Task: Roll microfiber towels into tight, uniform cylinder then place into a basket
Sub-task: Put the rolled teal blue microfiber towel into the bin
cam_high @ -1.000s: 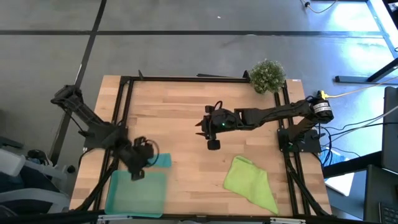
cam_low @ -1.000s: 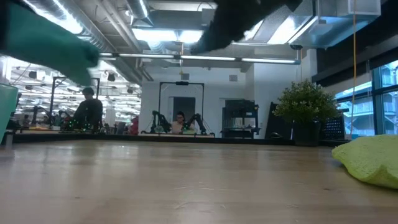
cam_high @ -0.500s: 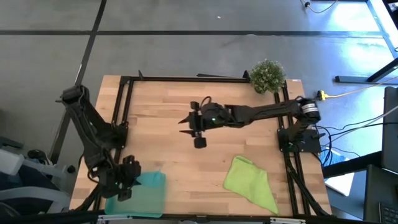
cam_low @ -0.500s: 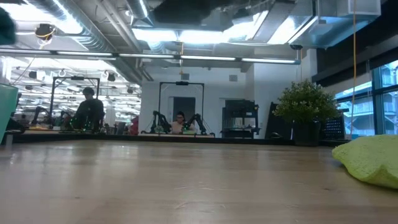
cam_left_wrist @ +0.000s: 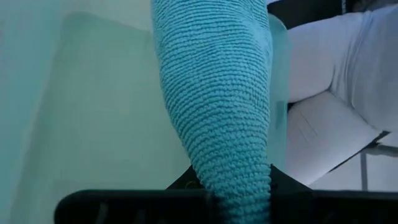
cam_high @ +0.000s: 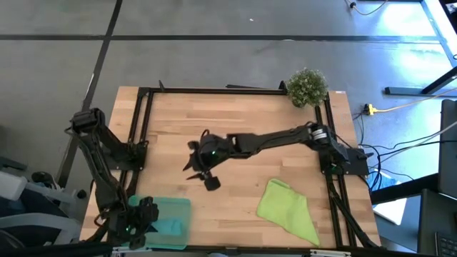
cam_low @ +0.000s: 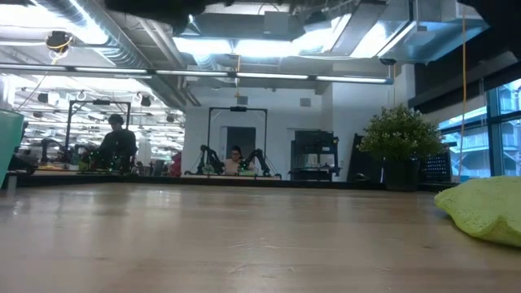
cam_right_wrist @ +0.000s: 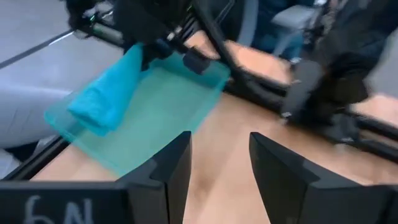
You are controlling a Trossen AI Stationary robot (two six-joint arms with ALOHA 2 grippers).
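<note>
The left gripper pinches the rolled teal towel over the basket at the near left corner. Judged best: lower it flat along one wall before letting go, leaving room for the lime towel, still unrolled at near right. The right gripper, fingers spread and empty, hovers mid-table with open wood all round.

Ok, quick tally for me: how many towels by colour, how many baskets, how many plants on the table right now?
Teal towel: 1, rolled, held by the left gripper over the basket
Lime towel: 1, lying loose on the table
Basket: 1
Potted plant: 1
Total: 4
</note>
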